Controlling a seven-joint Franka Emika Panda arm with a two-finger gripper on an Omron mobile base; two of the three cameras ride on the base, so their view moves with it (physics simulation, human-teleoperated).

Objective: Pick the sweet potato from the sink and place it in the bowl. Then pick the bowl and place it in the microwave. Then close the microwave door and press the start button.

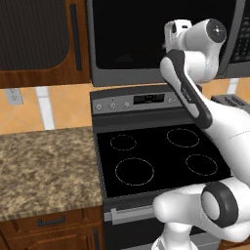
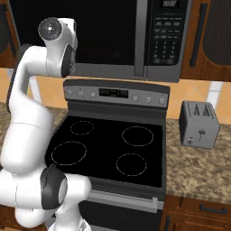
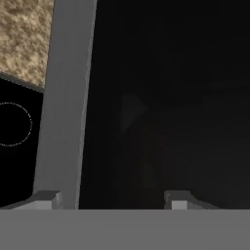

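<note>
A speckled brown granite counter [image 1: 46, 168] runs along the wall on both sides of a black glass-top stove [image 2: 110, 149], and wooden drawers with dark handles sit beneath its front edge. On the stretch to the right of the stove, a small grey toaster [image 2: 199, 124] stands upright near the back wall, just beside the cooktop's edge. The stove's flat black surface carries four thin white burner rings, two larger and two smaller, with a grey control panel [image 1: 134, 101] of knobs and a display rising along its back.
</note>
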